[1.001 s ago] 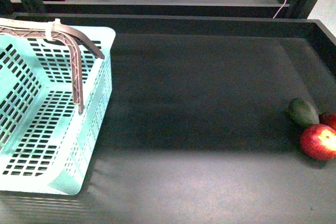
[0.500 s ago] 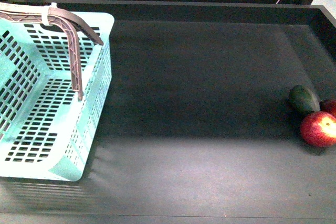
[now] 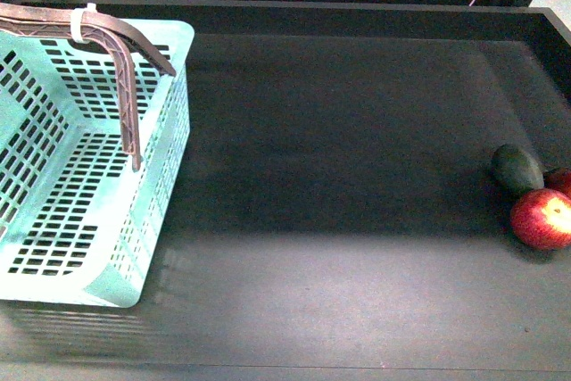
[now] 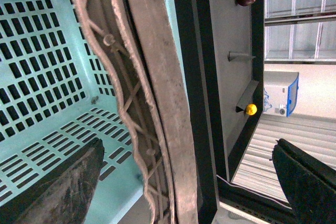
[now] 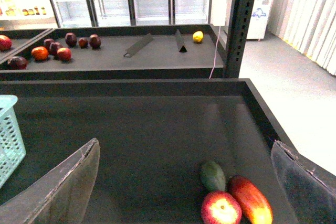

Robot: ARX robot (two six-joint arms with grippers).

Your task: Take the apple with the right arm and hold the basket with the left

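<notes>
The turquoise basket (image 3: 169,144) stands at the table's left, its brown-mauve handles (image 3: 125,51) raised and bound with a white tie (image 3: 82,24). In the left wrist view my left gripper (image 4: 186,182) is open, and the basket handles (image 4: 152,93) run between its spread fingers above the basket's slotted floor (image 4: 42,66). The apple (image 3: 542,219), red with a yellowish patch, lies at the table's far right. In the right wrist view my right gripper (image 5: 184,182) is open and empty, hovering above and short of the apple (image 5: 221,208). Neither gripper shows in the front view.
A dark green oval fruit (image 3: 516,169) and a darker red fruit (image 3: 562,180) touch the apple; the right wrist view shows them as the green fruit (image 5: 212,176) and a long red-yellow one (image 5: 251,200). The table's raised wall (image 5: 262,114) runs close beside them. More fruit (image 5: 52,51) lies on the far shelf.
The front view has shifted, so the far shelf has slid up and mostly out of the picture. The basket and the fruits lie where they were on the table.
</notes>
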